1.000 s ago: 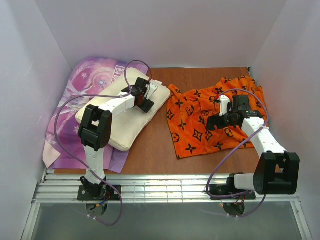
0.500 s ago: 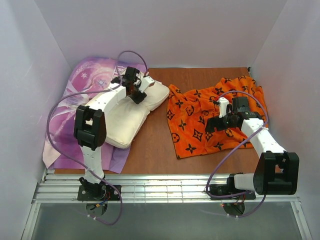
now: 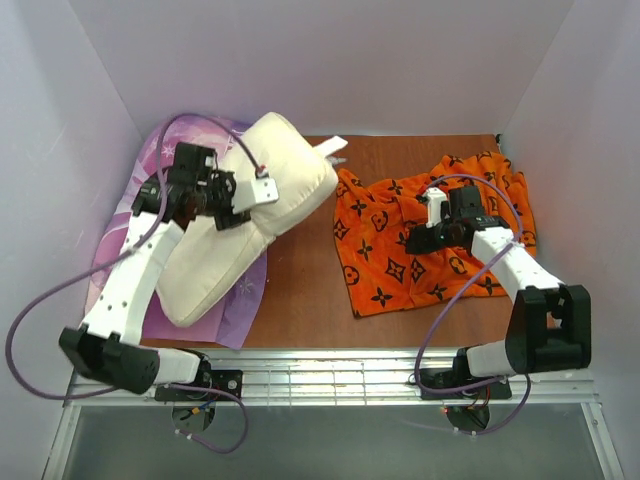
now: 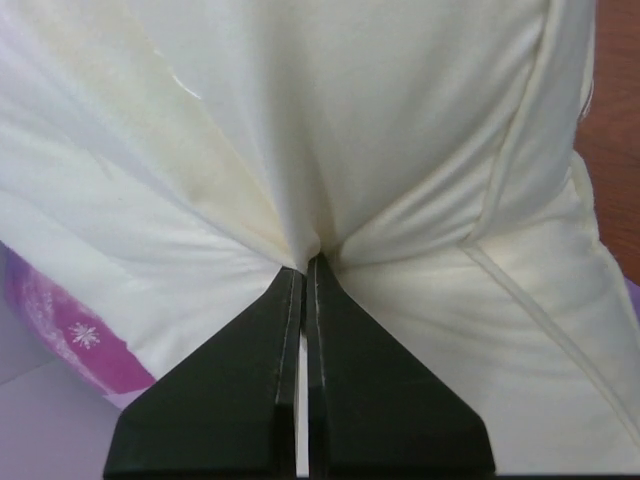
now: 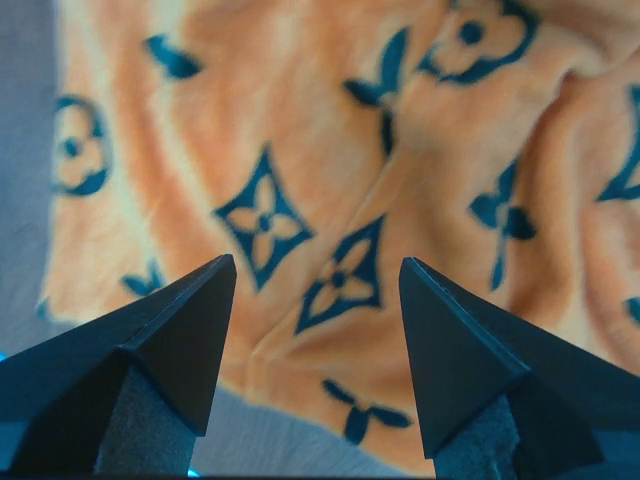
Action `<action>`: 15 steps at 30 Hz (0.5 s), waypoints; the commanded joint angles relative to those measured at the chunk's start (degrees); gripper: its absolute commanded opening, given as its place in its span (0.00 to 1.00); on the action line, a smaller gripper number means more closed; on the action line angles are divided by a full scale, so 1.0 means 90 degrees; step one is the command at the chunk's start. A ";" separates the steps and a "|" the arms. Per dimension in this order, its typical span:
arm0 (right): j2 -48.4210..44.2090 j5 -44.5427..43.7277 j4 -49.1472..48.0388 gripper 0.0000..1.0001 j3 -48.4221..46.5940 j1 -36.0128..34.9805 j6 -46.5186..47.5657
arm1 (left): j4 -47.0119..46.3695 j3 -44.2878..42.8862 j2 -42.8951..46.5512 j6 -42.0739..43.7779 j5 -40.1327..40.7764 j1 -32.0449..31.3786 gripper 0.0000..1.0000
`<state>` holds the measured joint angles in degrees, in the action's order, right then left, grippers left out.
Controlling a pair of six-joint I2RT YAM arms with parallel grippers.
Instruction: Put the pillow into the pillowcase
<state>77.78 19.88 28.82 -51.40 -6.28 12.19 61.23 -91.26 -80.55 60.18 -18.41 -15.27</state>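
The cream-white pillow is partly raised, its far end bulging up and its near end drooping onto the purple fabric. My left gripper is shut on a pinch of the pillow's fabric; in the left wrist view the two black fingers meet at the gathered cloth, with the pillow filling the frame. The orange pillowcase with black motifs lies crumpled on the right of the brown table. My right gripper hovers over it, open, with only the pillowcase showing below the gap.
A purple princess-print fabric lies under the pillow at the left, and shows in the left wrist view. White walls close in the left, back and right sides. A strip of brown table separates pillow and pillowcase.
My left gripper shut on the pillow, then drew back to the left and up, lifting and bunching it. My right gripper shifted slightly left over the pillowcase and its jaws narrowed.
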 commanded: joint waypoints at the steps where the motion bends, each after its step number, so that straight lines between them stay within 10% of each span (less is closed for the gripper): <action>1: 0.0525 -0.1073 -0.0565 0.62 -0.0586 -0.0219 -0.0406 | 0.0180 0.1348 0.0988 0.0921 -0.0463 -0.0139 0.00; 10: 0.2264 -0.2082 -0.0683 0.57 -0.1467 -0.0454 -0.0563 | -0.1412 0.4503 0.1812 -0.0776 -0.0629 -0.0198 0.00; 15: 0.2501 -0.1907 -0.0673 0.16 -0.1438 -0.0454 -0.0573 | -0.1550 0.4915 0.1938 -0.1072 -0.0913 -0.0198 0.00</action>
<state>100.66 3.14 23.40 -63.11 -10.07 7.60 52.29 -47.66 -65.84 53.93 -25.93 -17.74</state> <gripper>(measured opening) 0.253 0.005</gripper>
